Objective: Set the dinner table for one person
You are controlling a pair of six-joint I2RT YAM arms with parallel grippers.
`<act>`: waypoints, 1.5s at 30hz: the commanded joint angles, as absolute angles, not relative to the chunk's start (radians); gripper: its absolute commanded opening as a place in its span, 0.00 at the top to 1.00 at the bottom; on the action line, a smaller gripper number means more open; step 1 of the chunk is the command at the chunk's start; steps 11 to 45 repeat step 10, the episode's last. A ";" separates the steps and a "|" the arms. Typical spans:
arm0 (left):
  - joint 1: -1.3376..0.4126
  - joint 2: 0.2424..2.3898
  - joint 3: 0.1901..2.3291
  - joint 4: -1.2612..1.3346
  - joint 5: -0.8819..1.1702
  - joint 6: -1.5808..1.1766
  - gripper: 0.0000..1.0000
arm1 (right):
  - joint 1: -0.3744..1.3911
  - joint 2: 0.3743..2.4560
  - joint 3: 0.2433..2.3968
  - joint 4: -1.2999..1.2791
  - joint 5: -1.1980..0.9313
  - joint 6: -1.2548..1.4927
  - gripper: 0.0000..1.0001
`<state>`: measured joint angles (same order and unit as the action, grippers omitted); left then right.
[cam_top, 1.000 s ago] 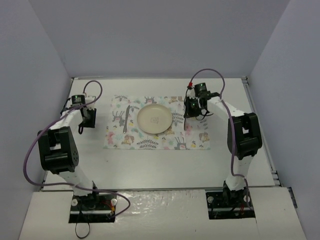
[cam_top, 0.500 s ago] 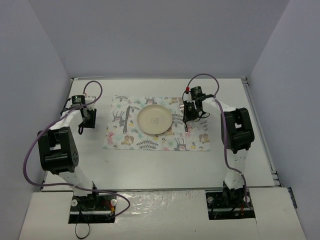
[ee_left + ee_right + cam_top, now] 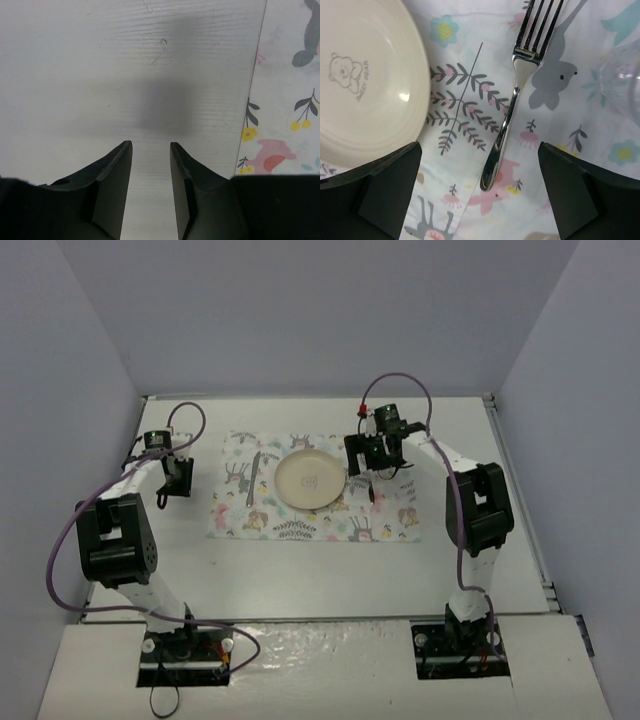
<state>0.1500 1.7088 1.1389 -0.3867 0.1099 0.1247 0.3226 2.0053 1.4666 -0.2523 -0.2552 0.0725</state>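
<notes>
Spanning most of the top view, the plain white bench [image 3: 300, 570] is seen under everything else, w/ both arm bases at its near edge. A floral-printed placemat [image 3: 300, 527] is laid flat on the bench's far-centre area. A round cream plate [image 3: 310, 480] is set on the placemat approx. at its middle; a small bear print is visible inside it from the right wrist cam.

The left tool [image 3: 150, 146] is held over bare bench just beside the placemat's left edge. Its fingers are parted by a narrow gap, w/ nothing between them.

The right tool [image 3: 479, 146] is held above the placemat, right of the plate. Its fingers are spread wide, w/ nothing gripped.

A dark knife [image 3: 252, 478] is laid on the placemat left of the plate, not touching it. A metal fork [image 3: 507, 120] is laid on the placemat right of the plate, apart from it, directly below the right tool. A clear glass rim [image 3: 626, 75] is partly seen at the right edge of the right wrist view, near the fork.
</notes>
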 commanded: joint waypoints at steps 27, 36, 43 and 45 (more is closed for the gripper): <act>0.152 1.507 1.162 -0.342 0.110 0.160 0.66 | 0.445 1.295 1.434 -0.131 0.339 -0.178 0.00; 0.152 1.507 1.162 -0.342 0.110 0.160 0.66 | 0.445 1.295 1.434 -0.131 0.339 -0.178 0.00; 0.152 1.507 1.162 -0.342 0.110 0.160 0.66 | 0.445 1.295 1.434 -0.131 0.339 -0.178 0.00; 0.152 1.507 1.162 -0.342 0.110 0.160 0.66 | 0.445 1.295 1.434 -0.131 0.339 -0.178 0.00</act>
